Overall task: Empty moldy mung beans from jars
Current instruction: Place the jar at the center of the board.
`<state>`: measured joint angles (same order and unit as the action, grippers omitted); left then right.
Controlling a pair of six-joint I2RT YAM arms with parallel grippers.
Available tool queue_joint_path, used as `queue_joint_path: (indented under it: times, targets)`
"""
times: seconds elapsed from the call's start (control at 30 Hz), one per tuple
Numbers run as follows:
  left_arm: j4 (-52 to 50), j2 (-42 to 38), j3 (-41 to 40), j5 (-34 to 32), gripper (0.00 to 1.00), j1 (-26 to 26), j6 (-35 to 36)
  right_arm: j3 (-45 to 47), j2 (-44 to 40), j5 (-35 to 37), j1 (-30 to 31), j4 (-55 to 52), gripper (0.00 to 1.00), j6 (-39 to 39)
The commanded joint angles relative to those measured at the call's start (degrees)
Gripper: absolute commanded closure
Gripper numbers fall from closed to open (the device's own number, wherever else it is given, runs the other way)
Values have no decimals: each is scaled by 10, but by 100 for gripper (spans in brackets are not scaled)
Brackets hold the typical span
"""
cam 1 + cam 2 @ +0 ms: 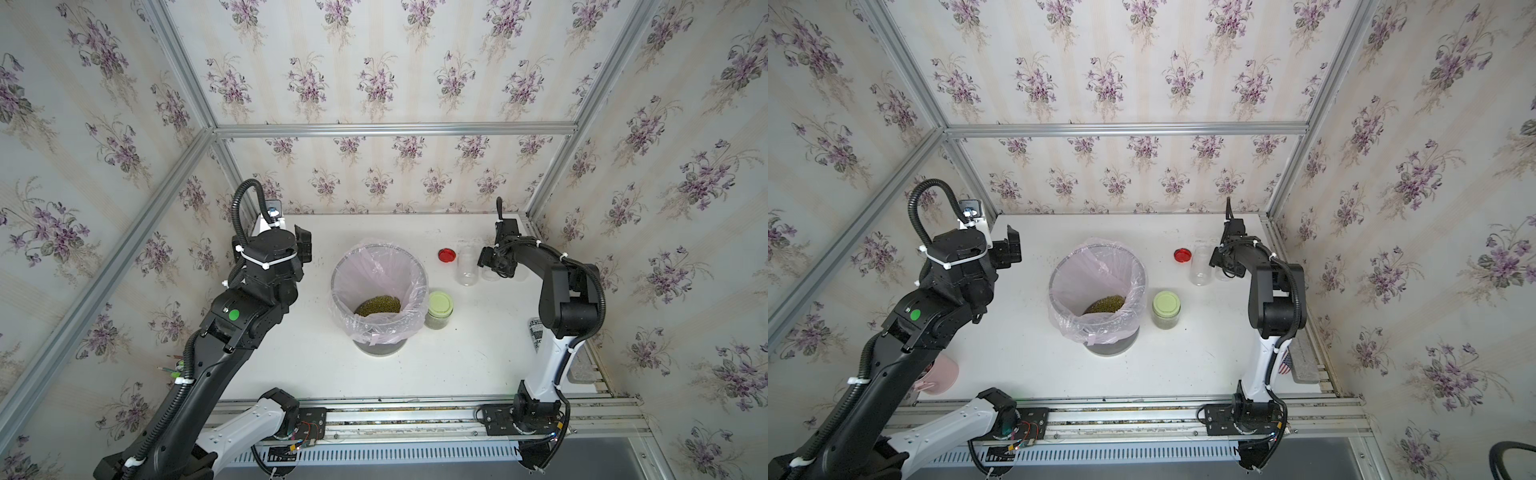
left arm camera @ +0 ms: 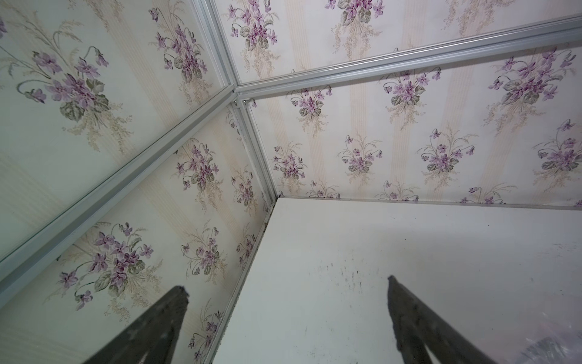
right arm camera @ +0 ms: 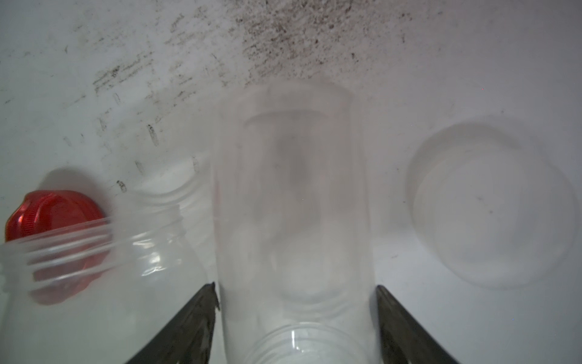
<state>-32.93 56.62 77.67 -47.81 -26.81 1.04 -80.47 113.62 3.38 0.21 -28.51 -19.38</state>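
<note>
Wallpaper (image 1: 374,75) with purple posies is covering every wall of the booth, and grey metal rails (image 1: 395,129) are running along its seams. The white bench (image 1: 457,365) is showing dark scuffs (image 3: 283,25) just ahead of the right pincer (image 3: 296,286). That pincer's fingers are flanking an empty clear jar (image 3: 293,195), close against its walls; whether they are pressing it I cannot tell. Just beside this pincer a second jar (image 3: 110,252), lidless and empty, is partly hiding a red lid (image 3: 53,211). On the pincer's other side something pale and round (image 3: 491,205) is showing, too faint to name.

Between the two pincers a bin (image 1: 365,274) lined with pink film is standing, and beans (image 1: 378,306) are lying heaped at its bottom. A green-lidded jar (image 1: 439,309) is standing just beside the bin, on the side facing the right pincer, with a greenish fill showing through its wall.

The left pincer (image 2: 286,283) is hanging wide open and empty, well apart from the bin, pointing toward a corner of the bench.
</note>
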Motion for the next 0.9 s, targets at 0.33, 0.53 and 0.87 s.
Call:
queue_joint_path:
  times: [0.33, 0.53, 0.87]
  targets:
    - [6, 1, 4, 3, 0, 2, -11, 1, -41, 8, 0, -16, 27, -3]
    - [4, 1, 8, 4, 0, 2, -10, 7, -87, 13, 1, -23, 27, -7]
    - [-11, 1, 42, -18, 0, 3, -25, 15, -211, -7, 14, -63, 26, 4]
